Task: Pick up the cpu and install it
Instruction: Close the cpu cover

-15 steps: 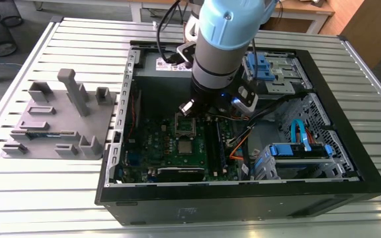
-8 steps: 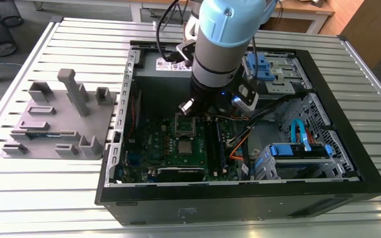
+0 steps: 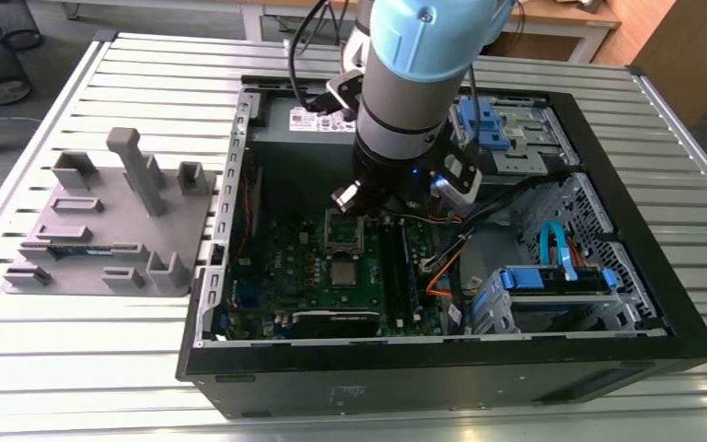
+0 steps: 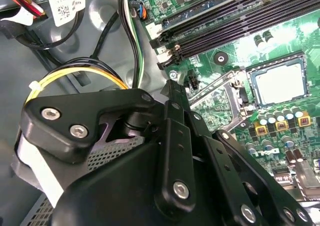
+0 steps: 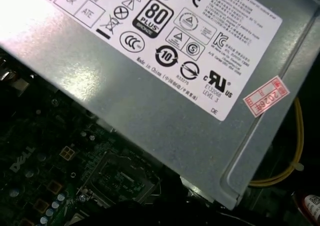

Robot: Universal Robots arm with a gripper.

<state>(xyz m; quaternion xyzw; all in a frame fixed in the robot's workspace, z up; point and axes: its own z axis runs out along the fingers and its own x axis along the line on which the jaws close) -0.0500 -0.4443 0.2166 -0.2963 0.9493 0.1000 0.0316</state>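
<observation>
In the second wrist view the cpu [image 4: 277, 83], a small silvery square, lies flat inside the socket of the green circuit board [image 4: 235, 45]. The socket's metal frame [image 4: 220, 93] stands hinged open beside it. In the exterior view the cpu [image 3: 345, 273] shows as a small grey square below the raised frame [image 3: 343, 230]. My gripper [image 3: 376, 204] hangs inside the open computer case, just above the raised frame and a little away from the cpu. Its black linkage [image 4: 175, 151] is close to the camera in the second wrist view, with the tips hidden.
The grey power supply [image 5: 165, 70] with its labels is close by, toward the back of the case [image 3: 452, 368]. Yellow and black cables [image 4: 80, 73] run nearby. Memory slots [image 4: 225, 20] lie beside the socket. A grey block tray [image 3: 108, 230] holding a green memory stick [image 3: 81, 249] sits at the exterior view's left.
</observation>
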